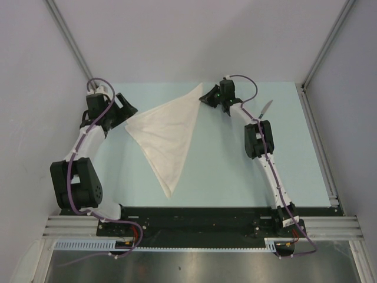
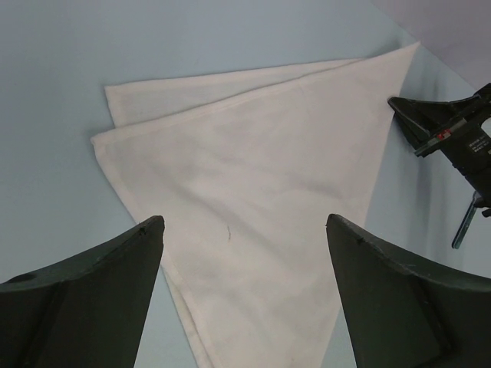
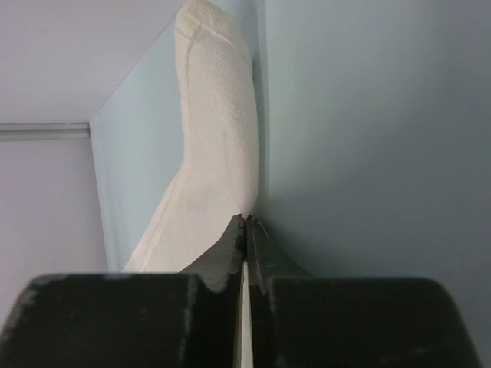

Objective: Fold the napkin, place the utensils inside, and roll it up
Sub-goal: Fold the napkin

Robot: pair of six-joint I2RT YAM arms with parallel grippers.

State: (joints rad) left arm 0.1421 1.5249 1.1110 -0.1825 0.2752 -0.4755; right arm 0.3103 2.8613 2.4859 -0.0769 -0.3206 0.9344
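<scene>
Pale blue matte tabletop (image 1: 235,171), grey walls, aluminium rails around it. Napkin (image 1: 168,132) is lying flat mid-table, folded into a long triangle. It's cream woven cloth with hemmed edges, the two layers sitting slightly offset at the left corner and the long tip pointing toward the arm bases. Right gripper (image 1: 206,99) is sitting at the far corner of the triangle, jaws pinched tight on the cloth. Its wrist view is showing a thin white strip caught between the black fingers (image 3: 222,261), fabric bulging up just beyond them. Left gripper (image 1: 128,112) is sitting over the left corner, jaws spread wide and gripping nothing, cloth lying right below; it's not touching. Knife (image 1: 268,107), slim with a silver blade, is lying on the table just right of the right arm, well apart from the napkin.
</scene>
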